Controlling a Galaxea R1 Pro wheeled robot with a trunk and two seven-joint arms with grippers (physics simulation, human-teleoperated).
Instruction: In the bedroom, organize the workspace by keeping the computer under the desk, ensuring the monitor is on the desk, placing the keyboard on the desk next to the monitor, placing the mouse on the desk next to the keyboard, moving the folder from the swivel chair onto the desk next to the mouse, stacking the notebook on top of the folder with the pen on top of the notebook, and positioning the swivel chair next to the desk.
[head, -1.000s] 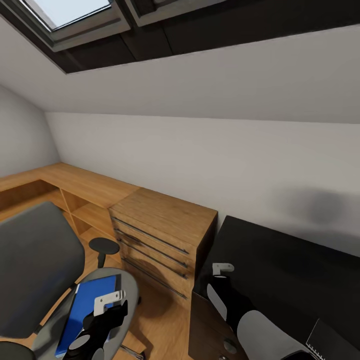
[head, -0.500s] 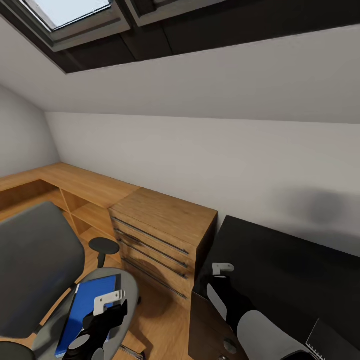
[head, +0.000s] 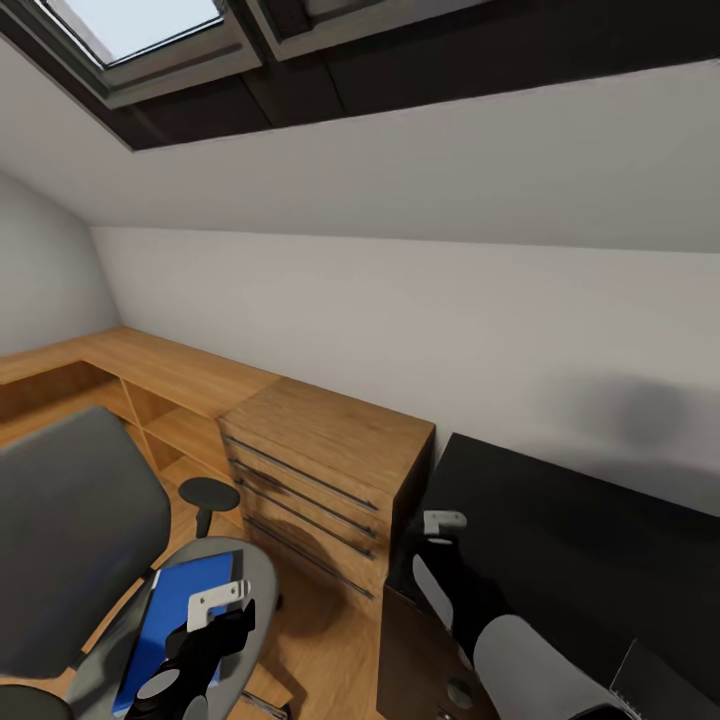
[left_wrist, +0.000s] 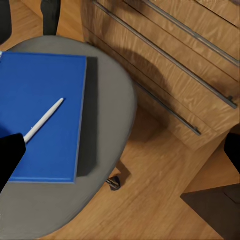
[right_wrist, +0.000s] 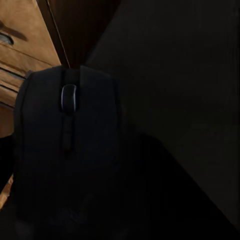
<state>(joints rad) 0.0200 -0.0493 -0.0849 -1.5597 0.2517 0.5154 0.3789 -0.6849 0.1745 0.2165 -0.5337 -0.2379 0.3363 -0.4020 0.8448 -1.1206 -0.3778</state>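
Mouse held close at the right gripper, folder waiting under the left

The right gripper (head: 440, 530) hangs above the desk (head: 560, 520) corner with the mouse (right_wrist: 67, 145) right up against its fingers, apparently clamped. The left gripper (head: 215, 610), fingers apart, hovers over the folder (left_wrist: 42, 115) on the swivel chair (left_wrist: 107, 100); the pen (left_wrist: 45, 119) lies diagonally across it

The black left gripper (head: 205, 640) hangs low with fingers spread; the black-and-white right arm (head: 500, 640) reaches forward.
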